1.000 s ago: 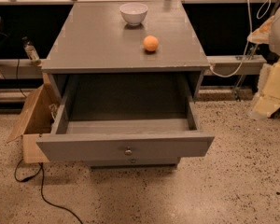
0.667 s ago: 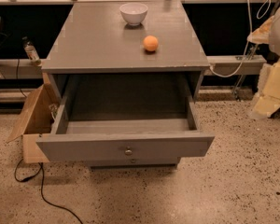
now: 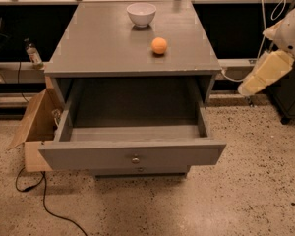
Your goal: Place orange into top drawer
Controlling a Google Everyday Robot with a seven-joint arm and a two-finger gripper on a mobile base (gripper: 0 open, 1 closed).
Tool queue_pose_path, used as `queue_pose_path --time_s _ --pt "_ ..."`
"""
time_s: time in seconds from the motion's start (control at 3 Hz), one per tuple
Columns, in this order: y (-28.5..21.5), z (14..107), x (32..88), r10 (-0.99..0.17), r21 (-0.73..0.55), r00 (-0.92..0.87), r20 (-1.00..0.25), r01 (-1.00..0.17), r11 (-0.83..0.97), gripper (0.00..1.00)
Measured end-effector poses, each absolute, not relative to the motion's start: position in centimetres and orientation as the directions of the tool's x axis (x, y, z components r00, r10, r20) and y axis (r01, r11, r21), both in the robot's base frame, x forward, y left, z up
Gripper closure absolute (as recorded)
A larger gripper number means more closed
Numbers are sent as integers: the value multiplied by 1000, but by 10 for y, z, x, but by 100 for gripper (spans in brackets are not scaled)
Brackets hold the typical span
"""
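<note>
Speckled flooring (image 3: 246, 181) surrounds a grey cabinet (image 3: 103, 48) whose top drawer (image 3: 132, 154) stands pulled open. At the right edge hangs the gripper (image 3: 258, 77), clear of the cabinet; it is open. On the cabinet top sit a white bowl (image 3: 141, 14) and, nearer the front, the orange (image 3: 159, 45).
</note>
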State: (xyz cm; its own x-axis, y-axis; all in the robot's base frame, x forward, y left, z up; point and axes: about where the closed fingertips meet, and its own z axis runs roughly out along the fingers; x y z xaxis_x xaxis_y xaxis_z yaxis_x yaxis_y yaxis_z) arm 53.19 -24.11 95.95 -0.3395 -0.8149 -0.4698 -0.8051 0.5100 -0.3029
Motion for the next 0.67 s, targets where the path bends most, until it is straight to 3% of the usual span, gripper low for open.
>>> queue_pose_path --time_s 0.67 --pt "-242 938 638 -592 -176 -410 -694 -700 692 0"
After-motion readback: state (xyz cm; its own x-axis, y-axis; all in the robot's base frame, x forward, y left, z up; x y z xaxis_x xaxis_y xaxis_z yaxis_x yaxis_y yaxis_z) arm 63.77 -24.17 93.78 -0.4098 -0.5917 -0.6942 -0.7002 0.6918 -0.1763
